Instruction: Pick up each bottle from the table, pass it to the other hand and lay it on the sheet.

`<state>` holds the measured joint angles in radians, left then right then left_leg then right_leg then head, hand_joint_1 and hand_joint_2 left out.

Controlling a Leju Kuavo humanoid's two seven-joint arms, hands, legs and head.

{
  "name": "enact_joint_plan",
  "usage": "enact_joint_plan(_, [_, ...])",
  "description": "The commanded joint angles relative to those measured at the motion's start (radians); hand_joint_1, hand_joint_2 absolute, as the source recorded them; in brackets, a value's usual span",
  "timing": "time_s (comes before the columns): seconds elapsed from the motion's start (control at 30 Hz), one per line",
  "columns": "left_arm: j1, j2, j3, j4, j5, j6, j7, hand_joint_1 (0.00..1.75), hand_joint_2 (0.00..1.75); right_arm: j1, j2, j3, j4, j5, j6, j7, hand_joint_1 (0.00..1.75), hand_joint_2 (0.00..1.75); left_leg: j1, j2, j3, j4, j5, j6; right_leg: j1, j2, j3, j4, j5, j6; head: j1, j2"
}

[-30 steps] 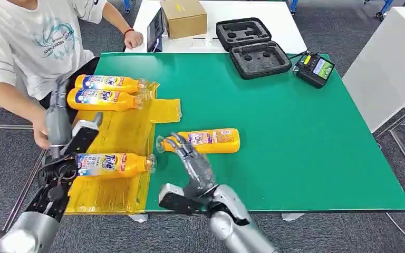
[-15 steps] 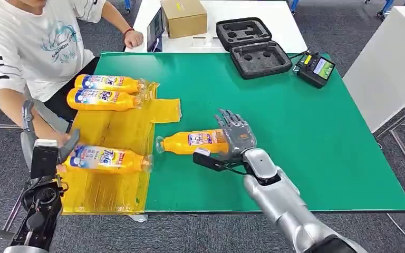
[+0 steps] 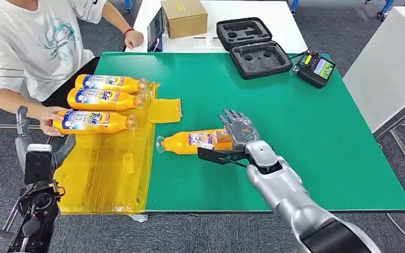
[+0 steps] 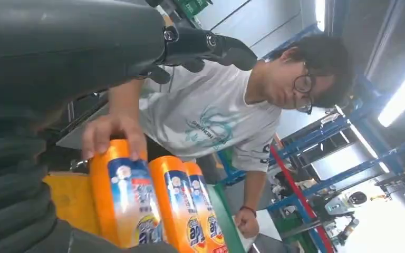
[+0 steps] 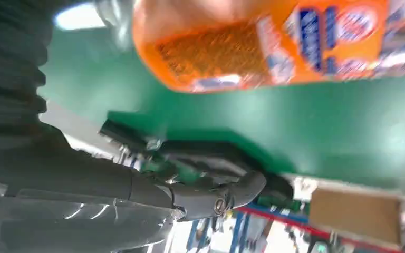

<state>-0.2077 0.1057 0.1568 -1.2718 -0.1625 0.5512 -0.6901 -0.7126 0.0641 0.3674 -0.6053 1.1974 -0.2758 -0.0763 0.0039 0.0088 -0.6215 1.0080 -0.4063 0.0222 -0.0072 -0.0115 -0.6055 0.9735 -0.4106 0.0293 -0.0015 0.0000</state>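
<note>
Head view: right hand (image 3: pixel 235 130), fingers spread and not yet gripping, hovers over the bottle (image 3: pixel 198 141) lying just beside the sheet (image 3: pixel 111 168). Smooth rigid plastic (probably slippery), best grasped mid-body. Left hand (image 3: pixel 37 150) hangs open.

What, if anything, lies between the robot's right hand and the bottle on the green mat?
Nothing visible does. The right hand is already at the base end of the bottle on the green mat, fingers spread over it, and the mat around the bottle is bare.
</note>
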Motion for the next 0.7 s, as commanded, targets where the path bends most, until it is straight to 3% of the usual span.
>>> enact_joint_plan(0.03, [-0.031,-0.013,0.011,0.059,0.011,-0.016,0.002,0.0,1.75,-0.095,0.05,-0.068,0.204,-0.103,0.1,-0.085,0.0,1.75,0.0,0.0,0.004,-0.001,-0.001,-0.001,0.0,0.001,0.003,0.0,-0.002,-0.001,0.0,0.0])
enact_joint_plan(0.7, [-0.036,-0.018,0.008,0.09,0.027,-0.026,0.003,0.0,1.75,-0.162,0.046,-0.095,0.292,-0.158,0.204,-0.076,0.0,1.75,0.0,-0.001,0.002,0.0,-0.001,-0.001,0.0,0.0,0.002,0.0,-0.001,-0.001,0.0,0.0])
